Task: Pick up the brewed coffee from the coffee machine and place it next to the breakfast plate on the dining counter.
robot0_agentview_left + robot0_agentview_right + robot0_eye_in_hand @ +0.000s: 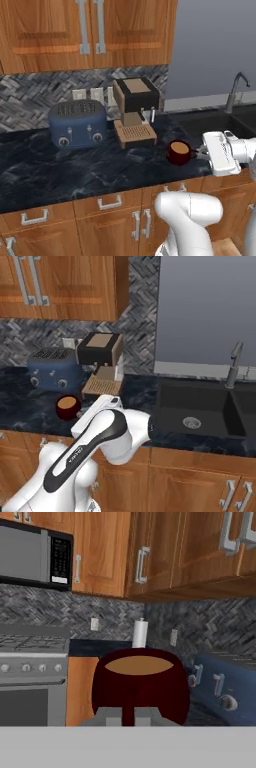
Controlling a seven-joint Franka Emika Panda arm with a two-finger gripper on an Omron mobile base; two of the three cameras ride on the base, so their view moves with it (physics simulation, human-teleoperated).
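Observation:
The brewed coffee, a dark red mug with light brown liquid, hangs just above the black kitchen counter, in front and to the right of the coffee machine. My gripper is shut on the mug's handle from the right. In the hand view the mug sits close and upright, and its handle runs down between my fingertips. The right base view shows the mug left of the hand, and the coffee machine behind it. The breakfast plate and dining counter are out of view.
A dark blue toaster stands left of the coffee machine. A black sink with a steel faucet lies to the right. Wood cabinets hang above. The hand view holds a stove, a microwave and a paper towel roll.

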